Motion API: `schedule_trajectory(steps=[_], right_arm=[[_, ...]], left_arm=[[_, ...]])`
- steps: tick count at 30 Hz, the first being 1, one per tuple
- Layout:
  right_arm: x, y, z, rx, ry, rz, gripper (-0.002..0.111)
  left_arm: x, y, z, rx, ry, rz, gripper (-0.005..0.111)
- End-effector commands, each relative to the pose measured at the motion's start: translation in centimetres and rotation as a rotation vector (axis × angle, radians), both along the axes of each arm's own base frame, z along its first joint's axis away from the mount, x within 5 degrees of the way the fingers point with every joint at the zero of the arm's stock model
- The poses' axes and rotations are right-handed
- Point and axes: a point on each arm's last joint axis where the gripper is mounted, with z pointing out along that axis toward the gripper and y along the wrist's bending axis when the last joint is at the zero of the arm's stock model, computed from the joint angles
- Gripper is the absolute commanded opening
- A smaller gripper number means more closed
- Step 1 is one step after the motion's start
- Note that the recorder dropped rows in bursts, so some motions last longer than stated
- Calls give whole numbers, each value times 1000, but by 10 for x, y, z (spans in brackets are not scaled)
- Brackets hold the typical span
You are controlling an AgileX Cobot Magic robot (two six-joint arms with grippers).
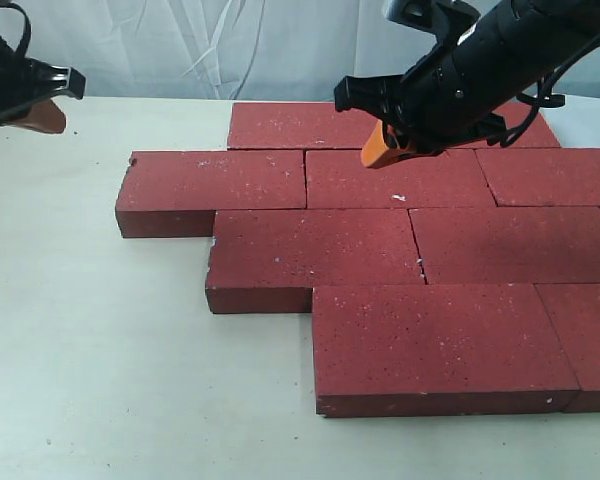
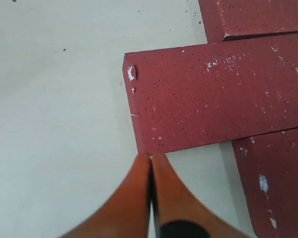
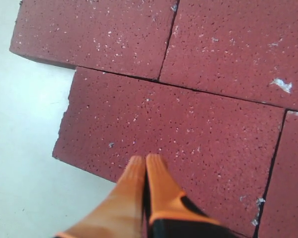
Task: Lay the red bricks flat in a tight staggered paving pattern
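Several red bricks (image 1: 315,255) lie flat in staggered rows, edges close together, across the middle and right of the table. My right gripper (image 1: 375,155) hovers over the back rows with its orange fingers shut and empty. In the right wrist view its tips (image 3: 145,159) hang above one brick (image 3: 188,124) near that brick's table-side edge. My left gripper (image 1: 42,115) is up at the far left, away from the bricks, shut and empty. In the left wrist view its tips (image 2: 150,157) point at the corner of the leftmost brick (image 2: 218,96).
The pale table (image 1: 90,350) is bare to the left of and in front of the bricks. A white cloth backdrop (image 1: 180,45) hangs behind. The paving runs off the exterior view's right edge. The right arm (image 1: 500,60) reaches in over the back right bricks.
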Motion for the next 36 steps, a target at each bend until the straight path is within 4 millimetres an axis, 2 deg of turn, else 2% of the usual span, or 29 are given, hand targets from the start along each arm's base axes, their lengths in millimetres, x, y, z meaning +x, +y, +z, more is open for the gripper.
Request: schedule_trajectory(steps=[1, 7, 19, 24, 32, 36], right_arm=[[-1, -2, 3, 1, -5, 2, -1], [-4, -2, 2, -5, 23, 16, -1], [-5, -5, 5, -36, -2, 27, -1], [-12, -15, 24, -66, -68, 32, -1], [-40, -40, 62, -186, -196, 1, -1], [-57, -52, 68, -229, -270, -29, -1]], left_arm=[[-24, 1, 22, -12, -108, 39, 0], [-55, 4, 52, -14, -265, 64, 0], [-104, 10, 84, -41, -536, 136, 0], [-125, 13, 95, -38, -646, 157, 0], [-154, 16, 110, -40, -785, 180, 0], [-160, 17, 111, -41, -814, 189, 0]])
